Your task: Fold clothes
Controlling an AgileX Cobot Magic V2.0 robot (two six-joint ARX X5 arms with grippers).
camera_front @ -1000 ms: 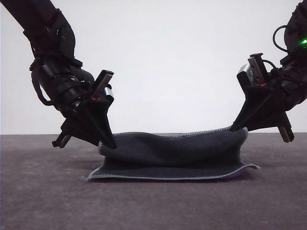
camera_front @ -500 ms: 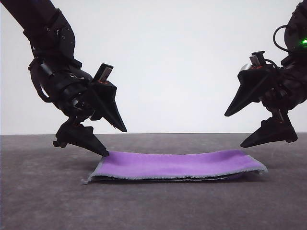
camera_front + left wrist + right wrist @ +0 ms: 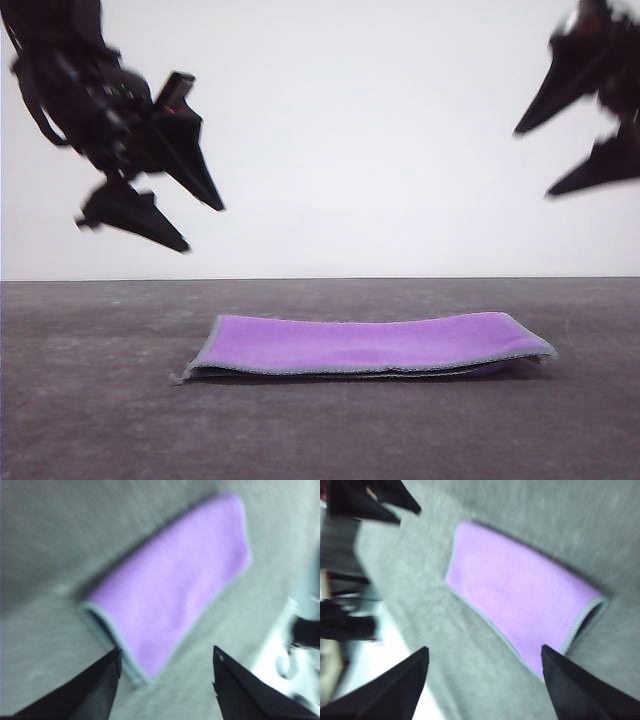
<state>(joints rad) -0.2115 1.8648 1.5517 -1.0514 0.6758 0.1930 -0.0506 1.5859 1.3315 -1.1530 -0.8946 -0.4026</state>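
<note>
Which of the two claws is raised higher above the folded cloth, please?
The right claw is the higher one, up near the top corner of the front view. The left claw hangs lower. Both are open and clear of the purple cloth.

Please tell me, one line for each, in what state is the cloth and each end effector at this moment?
Small purple cloth with light grey stitched hem: folded in half, lying flat on the grey table, purple face up, not held.
Left end effector: open, raised above the cloth, holding nothing.
Right end effector: open, raised above the cloth, holding nothing.
</note>
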